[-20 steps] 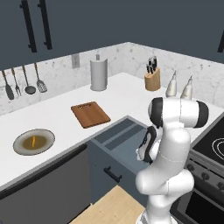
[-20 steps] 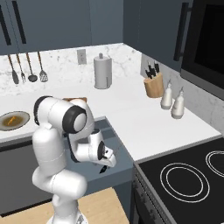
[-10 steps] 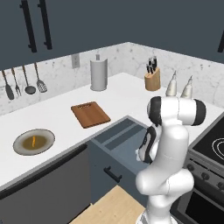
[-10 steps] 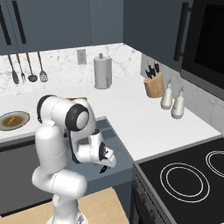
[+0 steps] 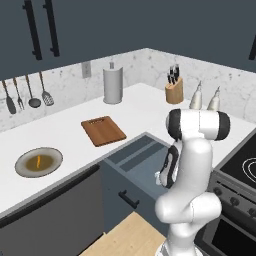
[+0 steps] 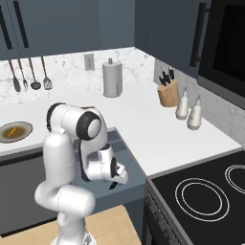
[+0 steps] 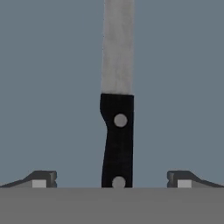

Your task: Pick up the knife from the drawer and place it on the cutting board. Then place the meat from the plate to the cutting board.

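On the counter, from left to right, stood the plate (image 5: 39, 162) bearing the meat (image 5: 38, 161), the cutting board (image 5: 103, 130), then the open drawer (image 5: 135, 159), its far end hidden behind the arm. In the hand view the knife (image 7: 117, 100) lay on the drawer floor midway between the fingertips (image 7: 43, 178), its handle end cut off below. The gripper (image 7: 111, 179) stood fully open, grasping nothing.

black-handled, grey-bladed knife (image 7: 117, 109) on slate-blue drawer (image 7: 48, 87); reddish-brown cutting board (image 5: 103, 130).

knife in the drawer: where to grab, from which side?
Grip the black handle of the knife, coming straight down from above. It lies flat on the floor of the drawer, handle centred between the open fingertips of the gripper; close across the narrow handle, off the blade.
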Controlling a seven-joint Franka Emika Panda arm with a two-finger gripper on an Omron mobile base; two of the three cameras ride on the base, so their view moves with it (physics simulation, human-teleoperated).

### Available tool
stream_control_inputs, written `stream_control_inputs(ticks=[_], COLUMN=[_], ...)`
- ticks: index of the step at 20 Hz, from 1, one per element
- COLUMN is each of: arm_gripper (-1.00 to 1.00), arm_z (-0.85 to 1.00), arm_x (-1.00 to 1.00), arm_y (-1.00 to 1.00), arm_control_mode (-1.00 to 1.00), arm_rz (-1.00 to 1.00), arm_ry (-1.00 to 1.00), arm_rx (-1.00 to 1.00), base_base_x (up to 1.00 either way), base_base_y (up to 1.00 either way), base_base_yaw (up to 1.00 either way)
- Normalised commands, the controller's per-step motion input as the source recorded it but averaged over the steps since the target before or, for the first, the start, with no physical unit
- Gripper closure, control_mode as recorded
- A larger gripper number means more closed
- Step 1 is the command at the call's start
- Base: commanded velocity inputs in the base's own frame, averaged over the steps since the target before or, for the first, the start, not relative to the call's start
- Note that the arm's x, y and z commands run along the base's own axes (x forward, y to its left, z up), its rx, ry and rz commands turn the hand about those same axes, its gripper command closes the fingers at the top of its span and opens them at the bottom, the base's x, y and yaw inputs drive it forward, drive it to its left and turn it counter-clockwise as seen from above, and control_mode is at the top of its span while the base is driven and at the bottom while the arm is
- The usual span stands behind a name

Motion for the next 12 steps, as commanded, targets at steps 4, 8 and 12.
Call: stream_control_inputs(ticks=[4, 8, 12], arm_gripper=[-1.0, -1.0, 1.0], arm_z=[-0.31, -0.33, -0.31], arm_x=[0.0, 0.0, 0.0], arm_y=[0.0, 0.0, 0.0], arm_control_mode=[-1.0, -1.0, -1.0], arm_rz=[0.01, 0.0, 0.0], arm_ry=[-0.07, -0.08, -0.07], arm_rx=[0.01, 0.03, 0.03], base_base_x=[0.0, 0.0, 0.0], base_base_y=[0.0, 0.0, 0.0], base_base_yaw=[0.0, 0.0, 0.0])
